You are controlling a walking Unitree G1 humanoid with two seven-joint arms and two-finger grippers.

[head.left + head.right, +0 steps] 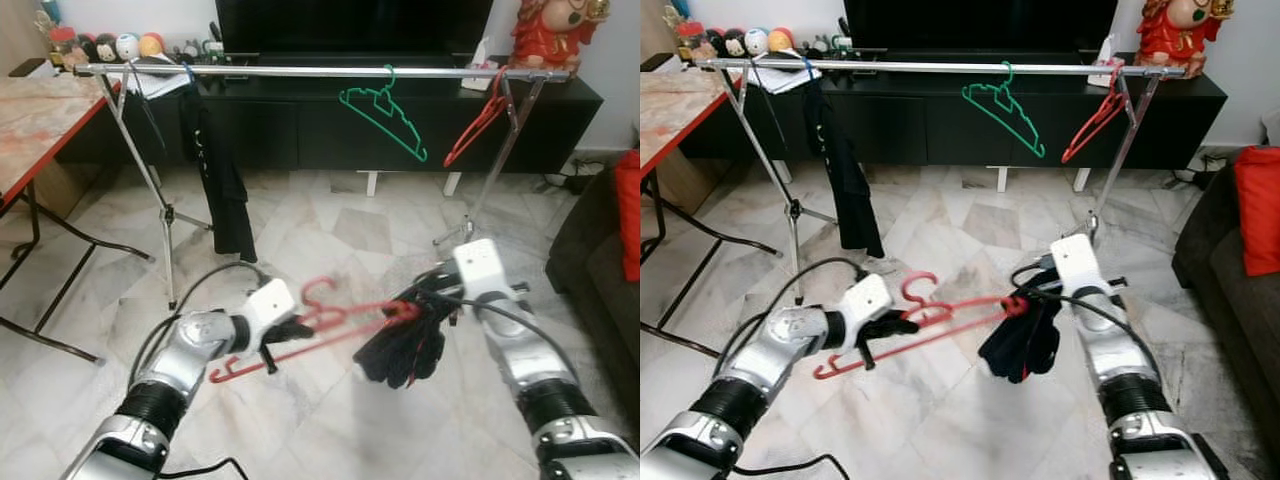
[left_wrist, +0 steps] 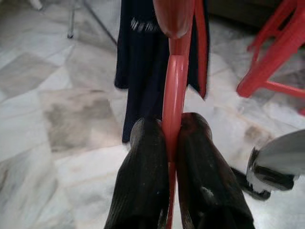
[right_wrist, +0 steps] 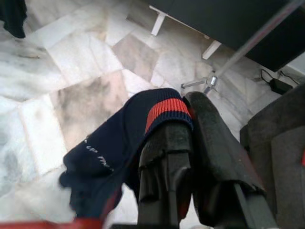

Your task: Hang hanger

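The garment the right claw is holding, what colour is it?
Dark navy garment with a red-striped cuff; right wrist view shows it best.

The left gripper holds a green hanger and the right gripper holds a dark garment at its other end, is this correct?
Not quite. The hanger in the left gripper is red, not green, as the left eye view shows; the green hanger hangs on the rail. The right gripper does hold the dark garment.
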